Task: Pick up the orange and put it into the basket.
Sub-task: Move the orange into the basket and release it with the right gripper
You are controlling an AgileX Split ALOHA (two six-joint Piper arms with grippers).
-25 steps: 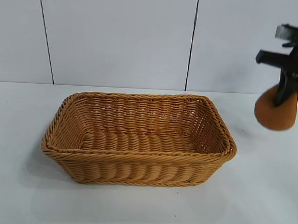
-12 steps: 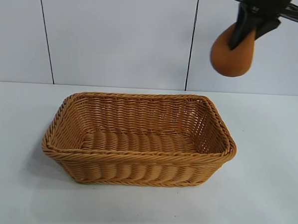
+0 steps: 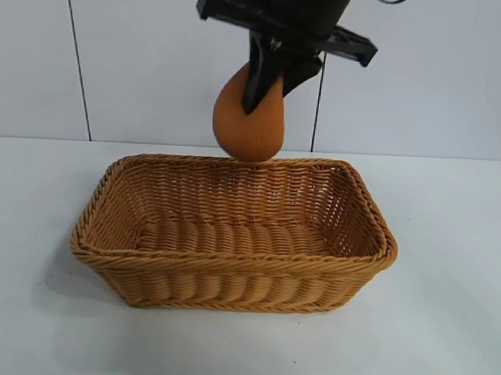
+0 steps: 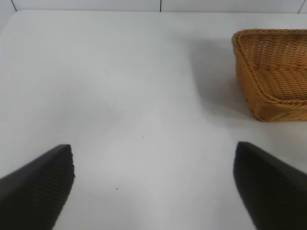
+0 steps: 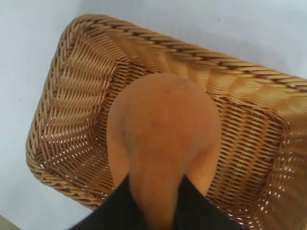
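White desk [image 3: 445, 332] and pale panelled wall frame the tan woven wicker basket [image 3: 229, 275]. Above its far rim hangs the matte orange-brown pear-shaped orange [image 3: 250, 124], pinched at its narrow top by the right gripper [image 3: 269, 79]. Off beside the basket, the left gripper [image 4: 153, 187] rests with fingers [image 4: 36, 191] spread wide.

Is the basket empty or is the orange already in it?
Empty: the orange hangs above the basket, pinched in the right gripper.
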